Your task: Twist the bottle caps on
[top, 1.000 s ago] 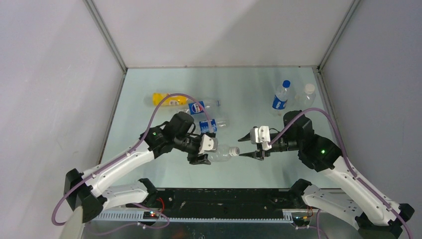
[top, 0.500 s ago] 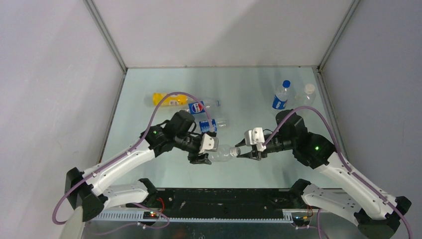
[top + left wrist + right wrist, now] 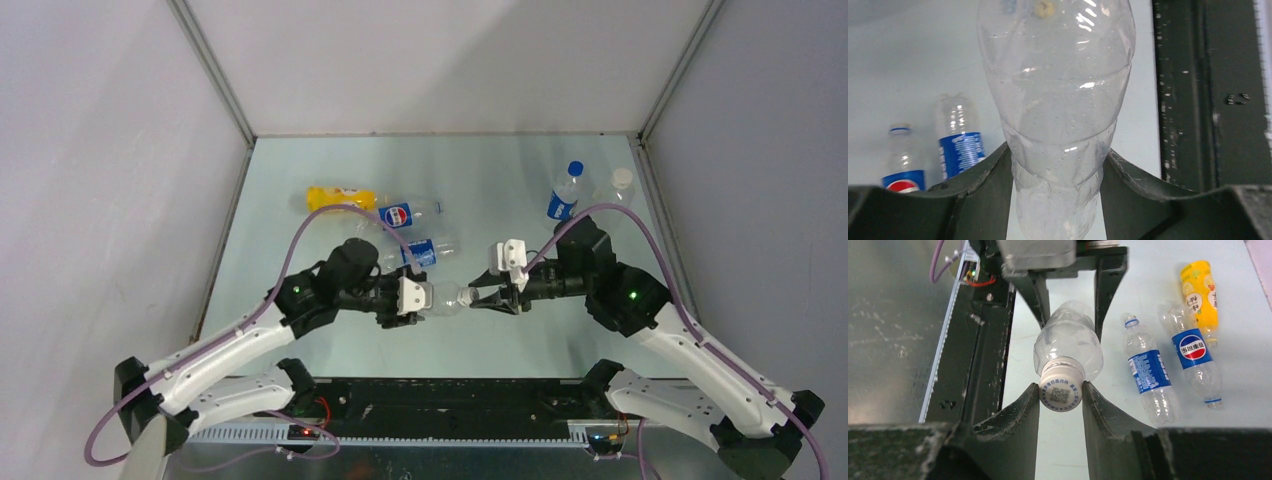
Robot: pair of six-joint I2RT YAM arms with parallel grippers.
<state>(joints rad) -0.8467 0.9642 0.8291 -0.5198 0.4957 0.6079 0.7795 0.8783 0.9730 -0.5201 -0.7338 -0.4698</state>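
My left end effector clamps the clear bottle tilted above the worktop so my right end effector, pinching the white cap on its neck, can twist it tight

A pale mint tabletop sits boxed in by plain grey-lilac walls — aluminium struts at the corners, evenly lit.
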